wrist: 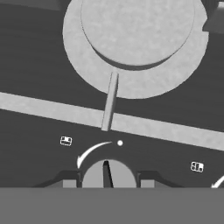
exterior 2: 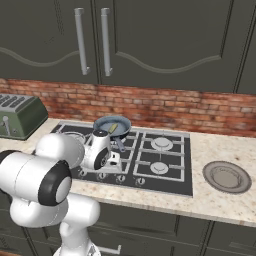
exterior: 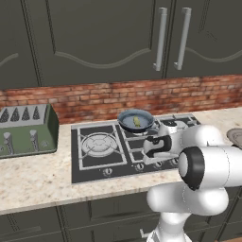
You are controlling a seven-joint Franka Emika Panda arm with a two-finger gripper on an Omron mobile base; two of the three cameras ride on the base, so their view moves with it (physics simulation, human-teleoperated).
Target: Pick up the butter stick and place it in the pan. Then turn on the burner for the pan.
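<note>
The dark blue-grey pan (exterior: 127,124) (exterior 2: 102,125) sits on a rear burner of the black stove (exterior: 90,171), and that burner is hidden beneath it. The small pale-yellow butter stick (exterior: 137,122) (exterior 2: 113,128) lies inside the pan's bowl. My gripper (wrist: 108,179) (exterior: 142,159) (exterior 2: 113,166) is down at the stove's front edge, shut on a round grey knob (wrist: 108,174) with a dark pointer line. Its fingertips (wrist: 65,180) press against the knob's two sides. Just beyond the knob, the hand view shows a pale-grey burner cap (wrist: 135,39) and a grate bar.
A wide ringed burner (exterior: 99,144) lies left of the pan, and two small burners (exterior 2: 161,144) lie to its right. A green toaster (exterior: 26,130) stands at the counter's left. A grey plate (exterior 2: 226,176) rests on the counter right of the stove. Cabinet doors hang above.
</note>
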